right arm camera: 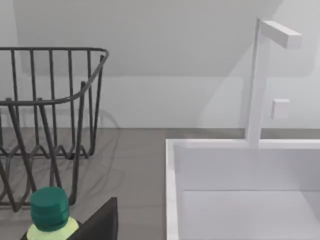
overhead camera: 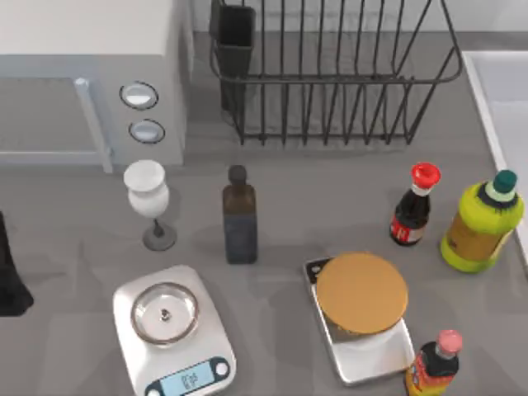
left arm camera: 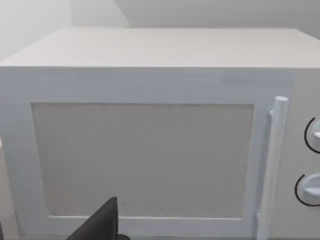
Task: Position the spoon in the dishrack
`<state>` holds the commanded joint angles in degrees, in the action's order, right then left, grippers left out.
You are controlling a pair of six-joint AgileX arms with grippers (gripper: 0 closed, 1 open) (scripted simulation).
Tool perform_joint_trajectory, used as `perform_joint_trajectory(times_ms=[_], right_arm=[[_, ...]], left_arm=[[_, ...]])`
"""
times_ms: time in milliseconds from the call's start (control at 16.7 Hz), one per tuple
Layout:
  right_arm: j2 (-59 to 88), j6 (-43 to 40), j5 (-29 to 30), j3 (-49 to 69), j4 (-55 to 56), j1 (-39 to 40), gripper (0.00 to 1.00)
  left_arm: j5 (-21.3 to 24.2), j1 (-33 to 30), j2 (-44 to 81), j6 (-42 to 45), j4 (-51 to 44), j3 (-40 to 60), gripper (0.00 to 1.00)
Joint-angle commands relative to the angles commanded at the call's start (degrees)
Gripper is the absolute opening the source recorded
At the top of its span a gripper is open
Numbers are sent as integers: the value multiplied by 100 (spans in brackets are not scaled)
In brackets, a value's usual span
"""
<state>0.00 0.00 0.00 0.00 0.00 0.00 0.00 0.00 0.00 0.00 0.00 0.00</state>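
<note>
While the left arm [overhead camera: 10, 280] sits at the worktop's [overhead camera: 313, 206] left edge, its end effector [left arm camera: 100, 225] faces the white box-shaped microwave's [left arm camera: 150, 150] door; whether it is open or closed cannot be told. The right end effector [right arm camera: 100, 222] hangs near the green-capped yellow plastic bottle [right arm camera: 49, 212], facing the white sink [right arm camera: 172, 190], and its state cannot be told either. The large black wire dishrack [overhead camera: 330, 82] stands at the worktop's back, right of the microwave, with its black rectangular utensil cup [overhead camera: 236, 37] at the back left corner. In front of it stand a dark glass bottle [overhead camera: 239, 219], a white goblet [overhead camera: 147, 194] and a red-capped dark sauce bottle [overhead camera: 412, 206].
</note>
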Motion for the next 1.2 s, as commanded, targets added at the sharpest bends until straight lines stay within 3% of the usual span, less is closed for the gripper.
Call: perform_joint_trajectory(times_ms=[180, 420, 1200], right_arm=[[68, -60, -3, 62, -61, -38, 100], [921, -736, -11, 751, -758, -494, 100], [7132, -4757, 33, 4562, -4961, -3138, 100]], left_arm=[[0, 0, 0, 0, 0, 0, 100], [0, 0, 0, 0, 0, 0, 100], [0, 0, 0, 0, 0, 0, 100]])
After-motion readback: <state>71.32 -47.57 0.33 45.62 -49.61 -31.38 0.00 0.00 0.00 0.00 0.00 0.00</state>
